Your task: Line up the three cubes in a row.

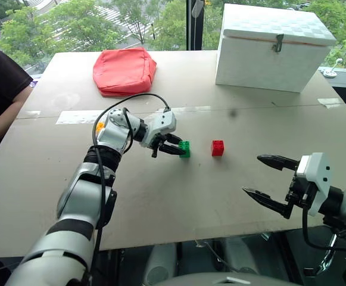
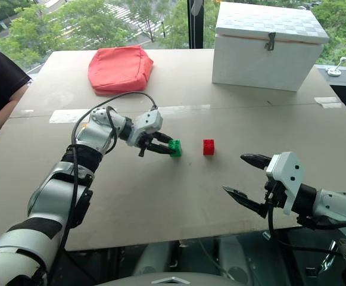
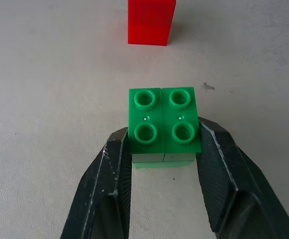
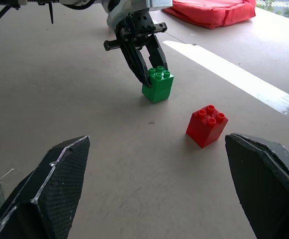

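The left gripper (image 3: pixel 164 149) clamps the green cube (image 3: pixel 162 122) on the table (image 1: pixel 178 196) beside the red cube (image 1: pixel 218 148); the right gripper (image 1: pixel 269 179) hangs wide open, empty. No readable lettering.

yellow cube (image 1: pixel 100 126) mostly hidden behind left arm; person (image 1: pixel 0 95) cut off at frame edge.

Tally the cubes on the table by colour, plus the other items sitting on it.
Green cube: 1
Red cube: 1
Yellow cube, partly hidden behind the left arm: 1
Red cushion: 1
White box: 1
Total: 5
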